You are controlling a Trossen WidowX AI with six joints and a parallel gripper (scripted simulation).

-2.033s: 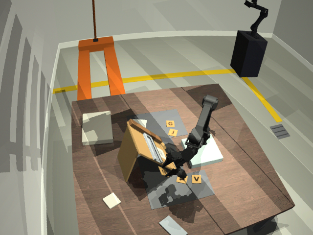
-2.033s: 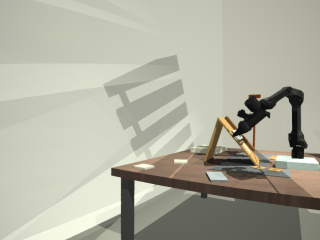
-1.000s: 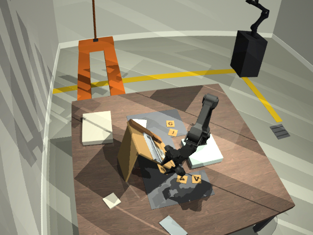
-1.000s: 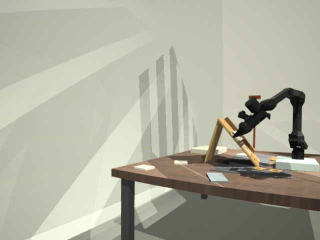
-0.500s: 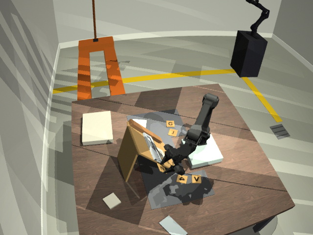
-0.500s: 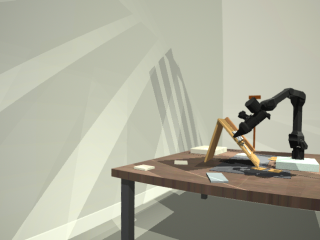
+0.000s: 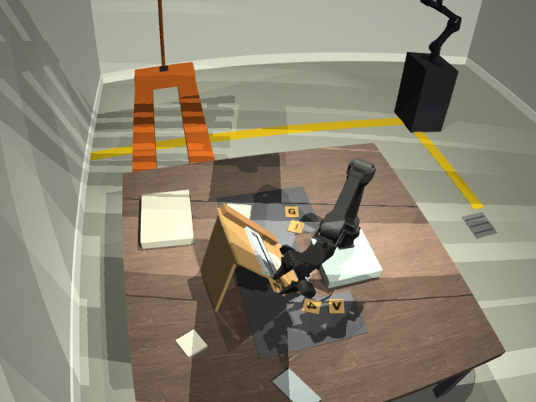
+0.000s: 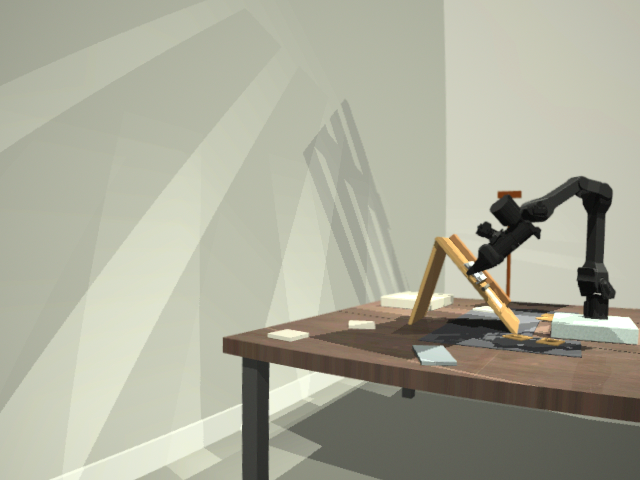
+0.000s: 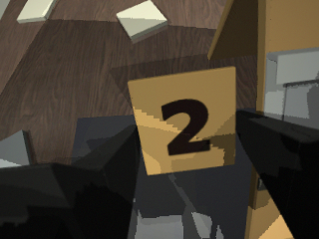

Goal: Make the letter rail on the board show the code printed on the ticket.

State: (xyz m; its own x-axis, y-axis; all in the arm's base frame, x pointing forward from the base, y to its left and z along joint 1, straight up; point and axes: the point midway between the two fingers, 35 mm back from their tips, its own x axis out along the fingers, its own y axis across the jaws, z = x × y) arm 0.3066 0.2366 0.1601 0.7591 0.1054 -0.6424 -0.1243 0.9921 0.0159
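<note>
My gripper (image 7: 279, 284) (image 8: 470, 270) (image 9: 186, 125) is shut on the 2 tile (image 9: 219, 95), whose face shows in the wrist view. It holds it above the mat, beside the side edge of the wooden board (image 7: 231, 242) (image 8: 454, 250) (image 9: 289, 25). The pale rail (image 7: 260, 250) (image 9: 299, 70) runs across the board's sloping face, to the right of the tile in the wrist view. The G tile (image 7: 291, 211) and J tile (image 7: 296, 227) lie together; the 4 tile (image 7: 311, 306) and V tile (image 7: 336, 306) lie nearer the front. No ticket print is readable.
A grey mat (image 7: 311, 342) lies under the board. A cream block (image 7: 167, 223) is at the left and a small cream piece (image 7: 191, 343) (image 9: 142, 21) nearer the front. A grey-blue plate (image 7: 294, 384) (image 8: 434, 354) lies near the front. The arm stands on a pale green base (image 7: 354, 265) (image 8: 594, 329).
</note>
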